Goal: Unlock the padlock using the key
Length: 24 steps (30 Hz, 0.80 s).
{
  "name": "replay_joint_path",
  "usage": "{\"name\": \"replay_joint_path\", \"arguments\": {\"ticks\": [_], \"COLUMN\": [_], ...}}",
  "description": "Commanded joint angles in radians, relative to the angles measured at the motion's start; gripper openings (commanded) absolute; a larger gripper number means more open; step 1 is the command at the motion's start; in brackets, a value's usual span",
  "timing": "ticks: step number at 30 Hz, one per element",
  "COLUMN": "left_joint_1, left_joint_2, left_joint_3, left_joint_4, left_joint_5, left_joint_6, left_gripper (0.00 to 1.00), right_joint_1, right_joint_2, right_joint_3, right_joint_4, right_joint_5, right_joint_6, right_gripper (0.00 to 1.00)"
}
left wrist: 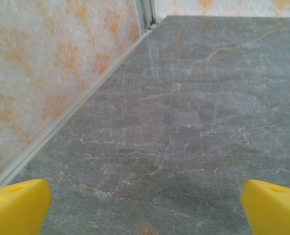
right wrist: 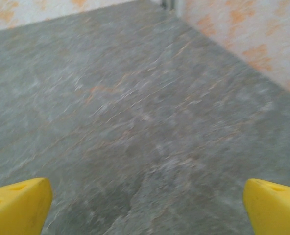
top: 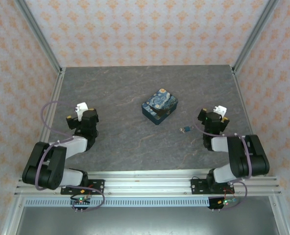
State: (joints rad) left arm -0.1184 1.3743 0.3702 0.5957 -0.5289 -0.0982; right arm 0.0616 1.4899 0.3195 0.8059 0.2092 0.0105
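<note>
The box (top: 159, 105), a rounded-square block with a swirling blue-and-yellow painted top and dark teal sides, lies on the grey stone table (top: 135, 88) a little right of centre. The padlock (top: 186, 129), a tiny dark teal piece, lies to its lower right, just left of my right gripper (top: 214, 112). My left gripper (top: 82, 110) is moving above the table, far to the box's left. Both grippers are open: in each wrist view the yellow fingertips (left wrist: 17, 205) (right wrist: 17, 203) sit wide apart at the bottom corners with bare table between them (left wrist: 145, 215) (right wrist: 145, 215).
Patterned orange-and-white walls (top: 145, 29) enclose the table on three sides, with metal corner posts (top: 37, 34). An aluminium rail (top: 145, 183) carrying both arm bases runs along the near edge. The wall's base strip (left wrist: 61, 125) runs along the left of the left wrist view.
</note>
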Motion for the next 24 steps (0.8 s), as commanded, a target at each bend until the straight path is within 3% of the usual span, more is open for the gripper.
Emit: {"name": "replay_joint_path", "arguments": {"ticks": [1, 4, 5, 6, 21, 24], "left_joint_1": [0.032, 0.034, 0.036, 0.064, 0.071, 0.072], "left_joint_2": [0.034, 0.138, 0.124, 0.126, 0.127, 0.127], "left_joint_3": [-0.002, 0.007, 0.051, 0.05, 0.059, 0.061], "left_joint_4": [0.173, 0.277, 0.163, 0.166, 0.145, 0.145], "left_joint_5": [0.191, 0.307, 0.338, 0.398, 0.406, 0.407], "left_joint_6": [0.047, 0.112, 0.107, 0.101, 0.098, 0.099], "left_gripper": [1.0, 1.0, 1.0, 1.0, 1.0, 1.0], "right_joint_1": [-0.005, -0.043, -0.058, -0.066, -0.022, -0.022], "right_joint_2": [0.03, 0.038, 0.039, 0.043, 0.028, 0.039], "right_joint_3": [0.05, 0.087, 0.093, 0.093, 0.055, 0.09], "right_joint_4": [0.065, 0.005, -0.013, -0.004, 0.052, -0.003], "right_joint_5": [-0.176, -0.229, -0.237, -0.25, -0.203, -0.203], "right_joint_6": [-0.1, -0.064, -0.046, -0.042, -0.086, -0.086], "right_gripper": [0.99, 0.99, 0.99, 0.99, 0.99, 0.99]}}
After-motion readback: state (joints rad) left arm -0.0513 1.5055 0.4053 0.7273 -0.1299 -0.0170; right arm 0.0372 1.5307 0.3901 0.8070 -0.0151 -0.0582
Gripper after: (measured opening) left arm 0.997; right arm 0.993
